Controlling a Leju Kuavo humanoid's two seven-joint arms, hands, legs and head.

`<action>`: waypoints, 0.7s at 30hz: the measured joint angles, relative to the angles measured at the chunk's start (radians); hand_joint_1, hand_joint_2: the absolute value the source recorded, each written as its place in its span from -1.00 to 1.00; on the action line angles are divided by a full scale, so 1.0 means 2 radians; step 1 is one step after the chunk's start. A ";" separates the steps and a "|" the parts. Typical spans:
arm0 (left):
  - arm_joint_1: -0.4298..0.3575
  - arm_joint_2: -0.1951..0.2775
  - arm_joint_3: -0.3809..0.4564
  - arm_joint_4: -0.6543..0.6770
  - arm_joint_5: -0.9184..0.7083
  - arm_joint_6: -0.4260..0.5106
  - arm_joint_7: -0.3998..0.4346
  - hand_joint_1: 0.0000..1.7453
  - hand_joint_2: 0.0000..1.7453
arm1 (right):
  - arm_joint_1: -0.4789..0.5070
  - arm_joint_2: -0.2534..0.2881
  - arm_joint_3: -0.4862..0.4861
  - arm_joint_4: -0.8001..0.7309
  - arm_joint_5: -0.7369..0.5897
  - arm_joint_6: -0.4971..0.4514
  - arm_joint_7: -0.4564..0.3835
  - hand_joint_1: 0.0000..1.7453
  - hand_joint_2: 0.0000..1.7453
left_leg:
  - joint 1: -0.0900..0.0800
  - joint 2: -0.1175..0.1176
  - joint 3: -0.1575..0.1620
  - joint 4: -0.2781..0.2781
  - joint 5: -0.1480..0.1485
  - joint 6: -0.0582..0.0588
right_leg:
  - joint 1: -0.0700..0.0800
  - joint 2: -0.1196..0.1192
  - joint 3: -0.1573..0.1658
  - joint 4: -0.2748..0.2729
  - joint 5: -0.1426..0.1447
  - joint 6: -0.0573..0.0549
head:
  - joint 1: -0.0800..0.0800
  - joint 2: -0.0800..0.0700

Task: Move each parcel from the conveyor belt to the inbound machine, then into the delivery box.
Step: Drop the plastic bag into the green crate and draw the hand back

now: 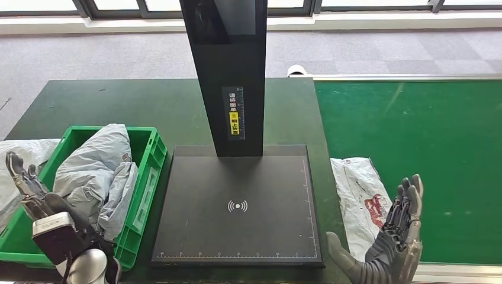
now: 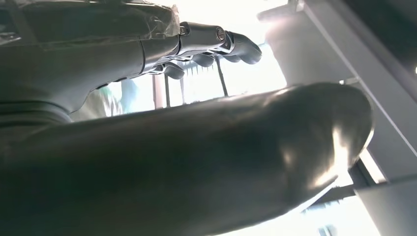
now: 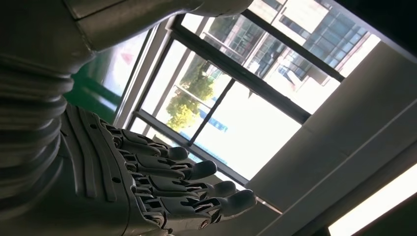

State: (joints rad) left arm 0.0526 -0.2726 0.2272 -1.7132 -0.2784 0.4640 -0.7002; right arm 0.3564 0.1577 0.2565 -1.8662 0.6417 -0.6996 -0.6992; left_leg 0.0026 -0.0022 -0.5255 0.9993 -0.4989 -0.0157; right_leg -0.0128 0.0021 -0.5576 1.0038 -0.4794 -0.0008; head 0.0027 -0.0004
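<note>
A white parcel with red print [image 1: 360, 195] lies on the left edge of the green conveyor belt [image 1: 414, 148]. My right hand [image 1: 393, 236] hovers over its near end, palm up, fingers spread and empty; its fingers [image 3: 162, 182] point toward a window in the right wrist view. The black inbound machine [image 1: 237, 204] has a bare scanning plate. Grey parcels [image 1: 97, 171] fill the green delivery box [image 1: 148, 171]. My left hand [image 1: 26, 183] is raised at the box's left side, fingers apart, holding nothing; its thumb [image 2: 196, 162] looms large in the left wrist view.
The machine's black post [image 1: 228, 71] rises behind the plate. More white bags [image 1: 18, 160] lie left of the box on the dark green table [image 1: 118, 106]. Grey carpet and windows are beyond.
</note>
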 joint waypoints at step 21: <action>0.033 0.014 -0.129 0.020 -0.035 -0.246 0.001 -1.00 -1.00 | -0.024 0.080 -0.316 0.094 0.024 0.087 0.036 -1.00 1.00 | 0.000 0.000 -0.002 0.000 0.000 0.000 | -0.001 0.000 -0.001 0.000 0.000 0.000 | 0.000 0.000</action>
State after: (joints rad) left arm 0.1183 -0.2450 -0.0303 -1.6727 -0.3479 -0.0275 -0.6991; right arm 0.3085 0.3170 -0.3752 -1.6777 0.6893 -0.5246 -0.6265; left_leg 0.0025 -0.0030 -0.5287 1.0000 -0.4999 -0.0149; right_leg -0.0139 0.0015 -0.5602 1.0035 -0.4792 -0.0002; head 0.0027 -0.0004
